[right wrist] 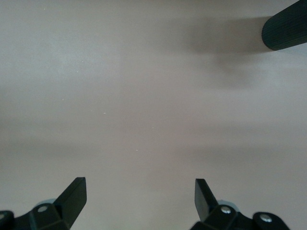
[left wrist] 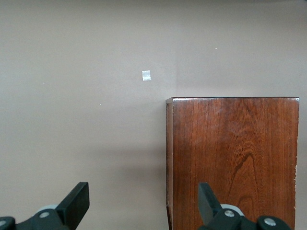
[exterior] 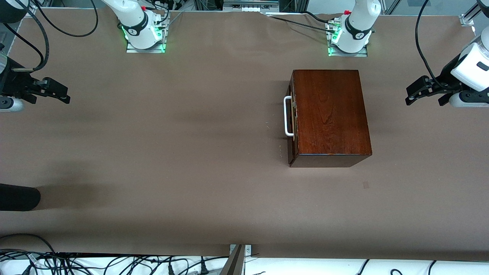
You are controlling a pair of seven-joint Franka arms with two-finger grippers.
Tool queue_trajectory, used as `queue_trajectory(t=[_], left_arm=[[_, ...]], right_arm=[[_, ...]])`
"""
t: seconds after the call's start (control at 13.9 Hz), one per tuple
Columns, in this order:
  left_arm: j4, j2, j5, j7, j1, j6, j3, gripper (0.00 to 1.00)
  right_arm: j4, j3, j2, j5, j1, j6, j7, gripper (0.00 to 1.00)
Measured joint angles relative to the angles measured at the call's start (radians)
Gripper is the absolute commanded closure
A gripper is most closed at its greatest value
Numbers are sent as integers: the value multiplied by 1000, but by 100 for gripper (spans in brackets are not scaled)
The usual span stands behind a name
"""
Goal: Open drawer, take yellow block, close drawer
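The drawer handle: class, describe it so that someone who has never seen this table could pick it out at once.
Start at the brown table and find the only large thing on it, a glossy red-brown wooden box toward the left arm's end. On the box's face that looks toward the right arm's end sits the closed drawer, and the handle is mounted there. It is a white U-shaped bar, the only pale thing against the dark wood.

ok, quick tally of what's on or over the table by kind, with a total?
Wooden box with its drawer shut: 1
White handle on the drawer front: 1
Open pincers: 2, left pincer at the left arm's end of the table, right pincer at the right arm's end
Yellow blocks in view: 0
Total: 4
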Motion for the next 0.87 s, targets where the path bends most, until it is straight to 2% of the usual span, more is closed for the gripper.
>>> queue_trajectory(t=[0.87], left_arm=[[2,11,0,0,-1,-11,-9,0]], right_arm=[[0,3,0,0,0,1,0,0]])
